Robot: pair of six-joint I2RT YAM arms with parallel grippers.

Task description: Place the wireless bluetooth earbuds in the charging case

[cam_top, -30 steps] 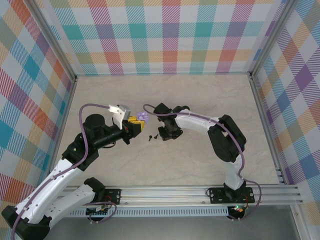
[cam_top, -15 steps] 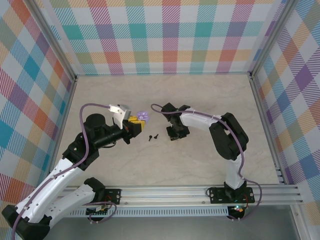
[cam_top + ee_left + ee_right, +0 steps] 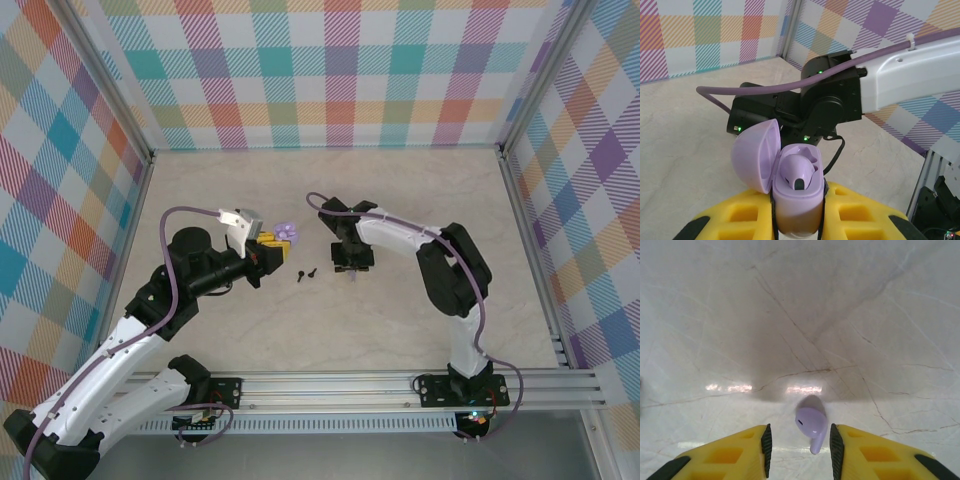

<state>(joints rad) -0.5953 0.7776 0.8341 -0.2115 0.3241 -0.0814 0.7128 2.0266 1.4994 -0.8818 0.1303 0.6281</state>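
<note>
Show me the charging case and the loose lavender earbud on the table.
charging case [image 3: 796,205]: left wrist view, front of its body.
loose lavender earbud [image 3: 811,422]: right wrist view, its rounded head.

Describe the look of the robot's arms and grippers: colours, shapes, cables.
Both the left arm and right arm have white shells and black joints, with a purple cable along each. The left gripper and right gripper have yellow, hollow-celled fingers edged black.
</note>
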